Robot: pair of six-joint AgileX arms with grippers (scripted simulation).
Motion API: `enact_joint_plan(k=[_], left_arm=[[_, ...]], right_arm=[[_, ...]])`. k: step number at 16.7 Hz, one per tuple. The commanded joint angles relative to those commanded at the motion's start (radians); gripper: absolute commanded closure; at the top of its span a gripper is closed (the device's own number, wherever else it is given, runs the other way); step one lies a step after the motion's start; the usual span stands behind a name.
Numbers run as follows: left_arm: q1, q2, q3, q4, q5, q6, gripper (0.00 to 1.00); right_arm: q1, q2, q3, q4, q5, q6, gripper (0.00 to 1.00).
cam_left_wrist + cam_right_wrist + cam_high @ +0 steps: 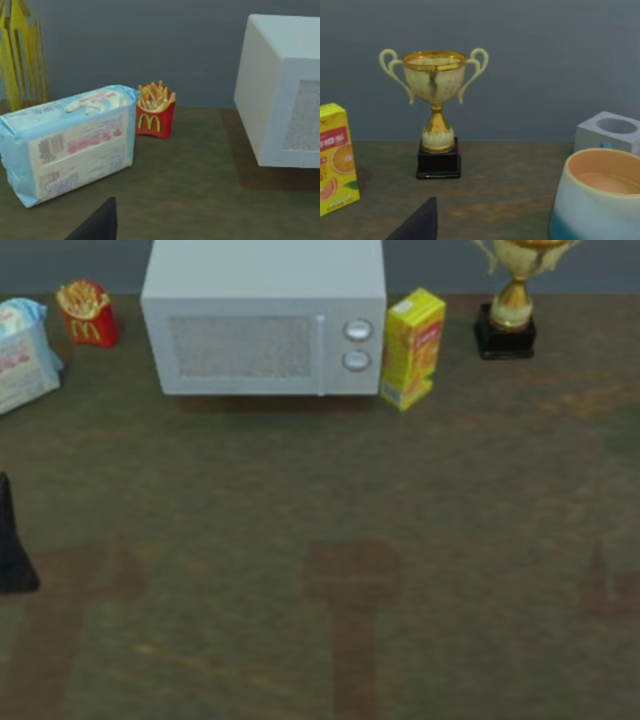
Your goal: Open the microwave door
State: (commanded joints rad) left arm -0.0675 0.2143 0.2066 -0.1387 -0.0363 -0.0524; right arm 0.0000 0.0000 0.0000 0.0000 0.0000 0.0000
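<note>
The white microwave [264, 315] stands at the back of the table, left of centre. The microwave door [240, 347] is closed flat, with a grey mesh window and a slim vertical handle [321, 355] beside two silver knobs [357, 345]. The left wrist view shows the microwave's side and front corner [280, 90] close by on the right. My left gripper [14, 545] is parked at the table's left edge, well away from the door; one dark finger [100, 225] shows with bare table beside it, so it is open. My right gripper [462, 227] is outside the top view and open, with one finger [422, 222] showing.
A yellow juice carton [412, 348] stands against the microwave's right side. A gold trophy [510, 300] is at the back right. Red fries box [88, 312] and a blue packet [22, 352] sit at the back left. A blue-and-cream bowl [597, 200] lies near my right gripper.
</note>
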Motion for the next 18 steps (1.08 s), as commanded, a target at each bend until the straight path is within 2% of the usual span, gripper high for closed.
enact_joint_plan(k=[4, 13, 18], left_arm=[[-0.094, 0.341, 0.332, -0.182, -0.047, -0.081, 0.00], [-0.346, 1.285, 1.352, -0.631, -0.163, -0.323, 0.00], [-0.466, 1.709, 1.787, -0.854, -0.220, -0.432, 0.00]], right_arm=[[0.000, 0.000, 0.000, 0.000, 0.000, 0.000, 0.00], [0.000, 0.000, 0.000, 0.000, 0.000, 0.000, 0.00], [0.000, 0.000, 0.000, 0.000, 0.000, 0.000, 0.00]])
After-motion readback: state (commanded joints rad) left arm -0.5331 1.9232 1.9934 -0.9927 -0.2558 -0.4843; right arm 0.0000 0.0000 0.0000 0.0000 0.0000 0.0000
